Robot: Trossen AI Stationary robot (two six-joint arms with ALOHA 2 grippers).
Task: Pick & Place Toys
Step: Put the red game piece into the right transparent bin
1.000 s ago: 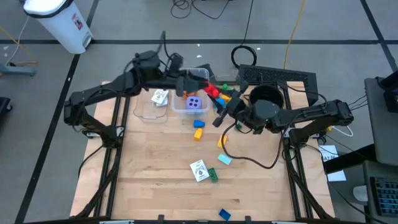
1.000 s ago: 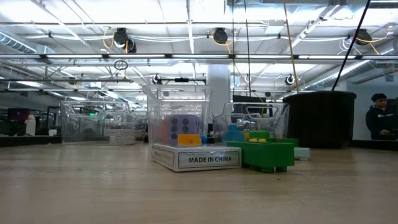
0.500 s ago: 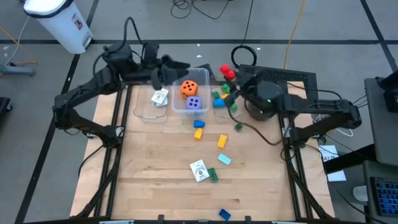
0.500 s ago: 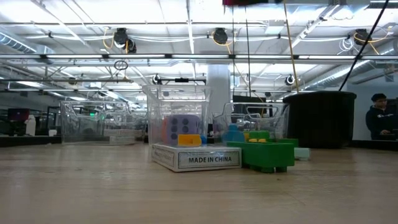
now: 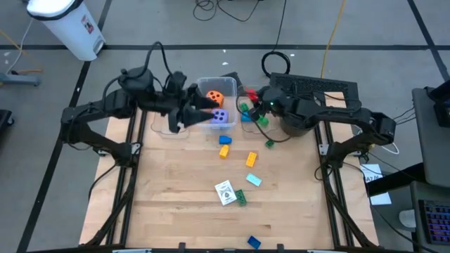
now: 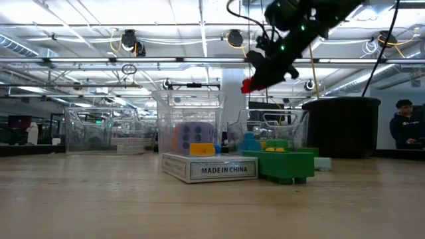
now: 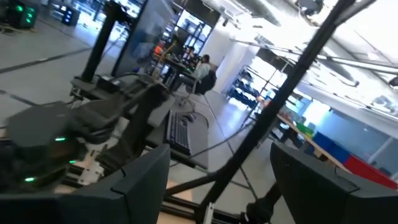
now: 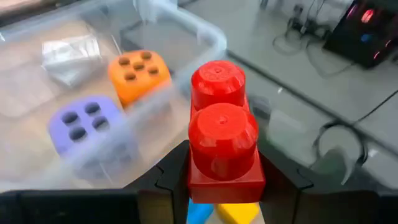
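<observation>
Right wrist view shows the jaws of the right gripper (image 8: pixel 221 180) closed on a red brick (image 8: pixel 222 134) — a glossy plastic piece with two round studs, clamped at its base between the two dark fingers (image 8: pixel 171 177). Just under it a bit of blue and a bit of yellow plastic peek out. Beyond the brick lies a clear bin (image 8: pixel 155 56) holding an orange die (image 8: pixel 138 71) and a purple die (image 8: pixel 84 121), both foam with dark sunken dots, sitting side by side. A second clear bin (image 8: pixel 56 81) next to it holds a white card pack (image 8: pixel 71 53).

From above, the right gripper (image 5: pixel 254 96) hangs beside the far edge of the table (image 5: pixel 176 204), near a small heap of green and blue bricks (image 5: pixel 247 112) and a black pot (image 5: pixel 299 116). The left gripper (image 5: pixel 191 112) hovers over the gap between the two bins; its jaws stand apart with nothing between them.

Out on the bare table lie more toys — a blue brick (image 5: pixel 225 140) touching a yellow brick (image 5: pixel 223 151), another yellow brick (image 5: pixel 251 159), a pale blue brick (image 5: pixel 253 180), a white card box (image 5: pixel 225 192) just beside a green brick (image 5: pixel 240 198), and a dark blue brick (image 5: pixel 253 242) near the front edge.
</observation>
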